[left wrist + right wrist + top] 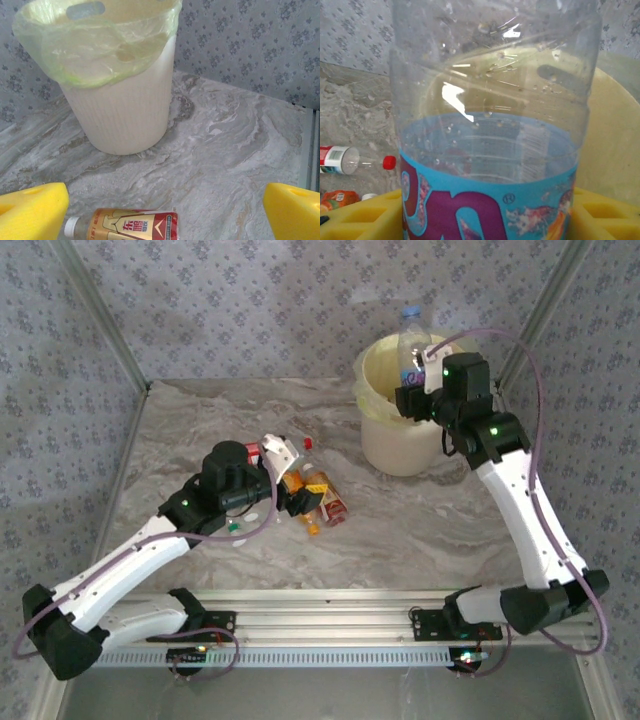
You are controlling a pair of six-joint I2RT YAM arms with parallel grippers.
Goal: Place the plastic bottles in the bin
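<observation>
Clear plastic bottle (490, 100), ribbed round bin (125, 110).

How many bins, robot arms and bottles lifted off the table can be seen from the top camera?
Round pale cream-yellow plastic bin: 1
White robot arms: 2
Clear plastic bottle with a blue label, lifted off the table: 1
Total: 4
</observation>
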